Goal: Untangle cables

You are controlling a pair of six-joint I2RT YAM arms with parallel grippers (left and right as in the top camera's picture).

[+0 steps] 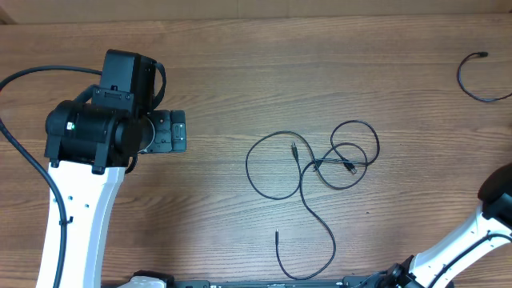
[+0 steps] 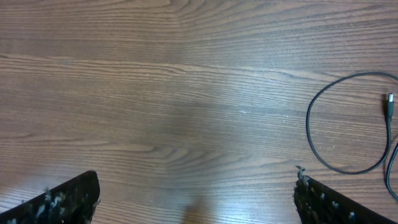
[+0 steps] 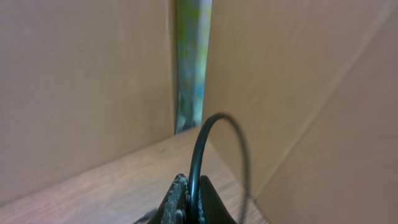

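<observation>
A loose tangle of thin black cables [image 1: 320,164] lies on the wooden table, right of centre, with overlapping loops and small plug ends. One loop and a plug [image 2: 390,102] show at the right edge of the left wrist view. A separate black cable [image 1: 478,76] curves at the far right. My left gripper [image 1: 178,130] [image 2: 196,182] is open and empty over bare wood, to the left of the tangle. My right gripper [image 3: 191,190] is shut on a black cable [image 3: 202,143] that arcs upward out of its jaws; its fingers are out of view in the overhead view.
The right arm's white link [image 1: 472,236] enters at the lower right. The left arm's thick black wire [image 1: 24,152] hangs at the left. Cardboard walls [image 3: 81,87] stand close in front of the right gripper, at the table's corner.
</observation>
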